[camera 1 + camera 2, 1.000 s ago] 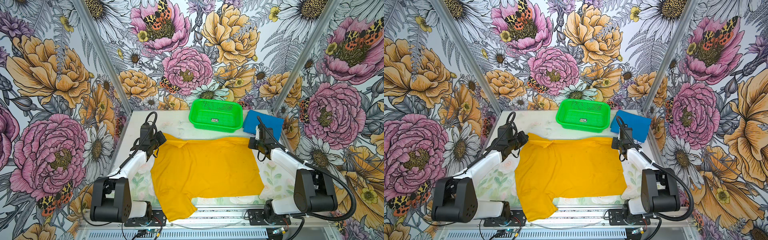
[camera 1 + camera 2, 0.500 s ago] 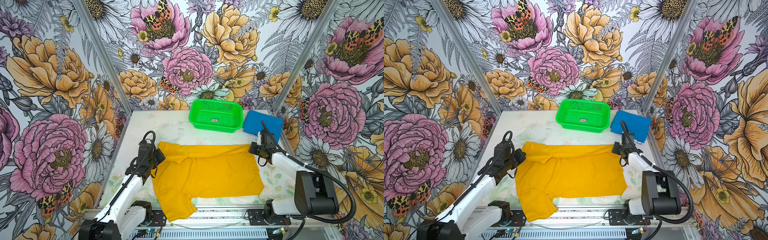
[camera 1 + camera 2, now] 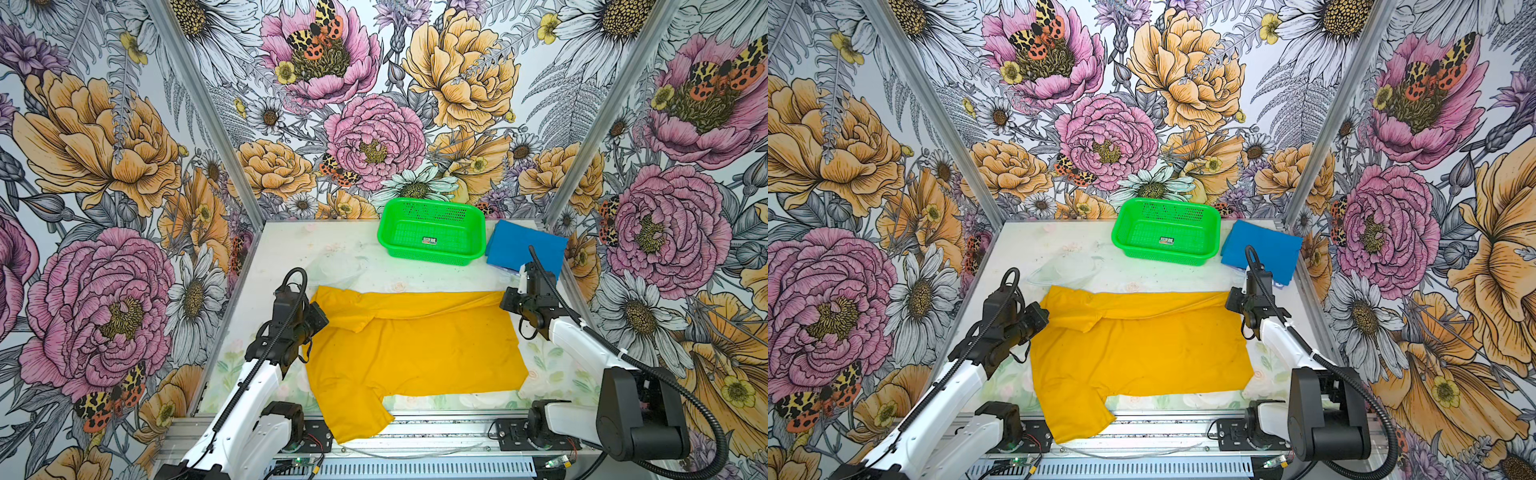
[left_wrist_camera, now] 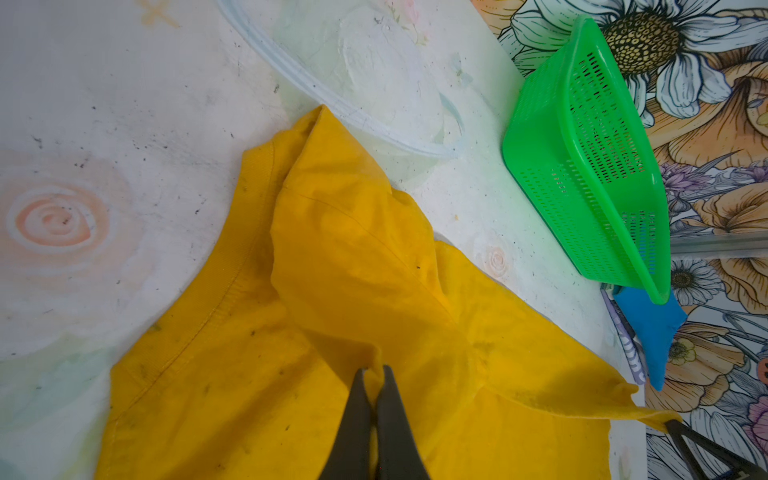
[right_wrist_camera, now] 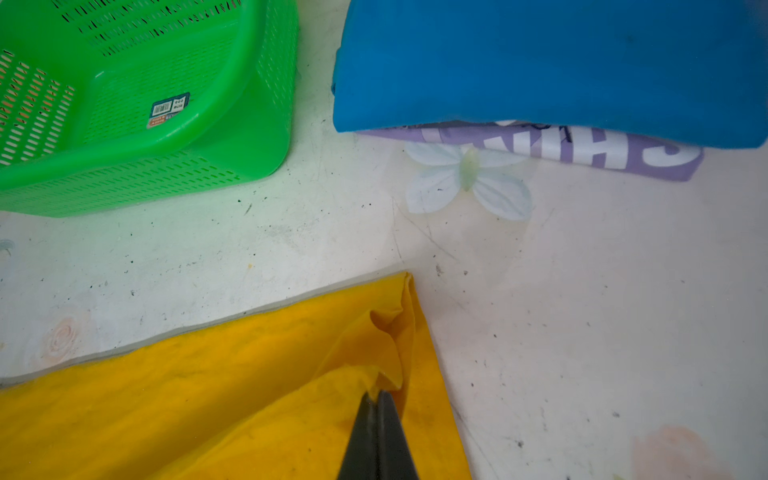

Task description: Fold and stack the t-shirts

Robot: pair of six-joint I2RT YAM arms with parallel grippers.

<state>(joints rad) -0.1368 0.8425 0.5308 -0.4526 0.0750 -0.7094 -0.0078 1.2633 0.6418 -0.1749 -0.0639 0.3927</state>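
A mustard-yellow t-shirt (image 3: 415, 349) (image 3: 1142, 345) lies spread on the table in both top views. Its far edge is folded over onto the body, and one sleeve (image 3: 357, 415) hangs over the front edge. My left gripper (image 3: 322, 322) (image 4: 374, 370) is shut on a fold of yellow cloth (image 4: 353, 257) at the shirt's left side. My right gripper (image 3: 505, 303) (image 5: 376, 392) is shut on the yellow cloth (image 5: 208, 395) at the far right corner. The bright blue t-shirt (image 3: 523, 249) (image 5: 540, 62) lies folded at the back right.
A bright green perforated basket (image 3: 430, 257) (image 5: 124, 183) stands at the back, left of the blue shirt. A purple printed garment (image 5: 582, 149) lies under the blue shirt. A pale curved shape is printed on the table behind the yellow shirt. Flowered walls close three sides.
Both grippers have come toward the front and lower, drawing the yellow shirt's far edge with them. That edge now lies folded over the body.
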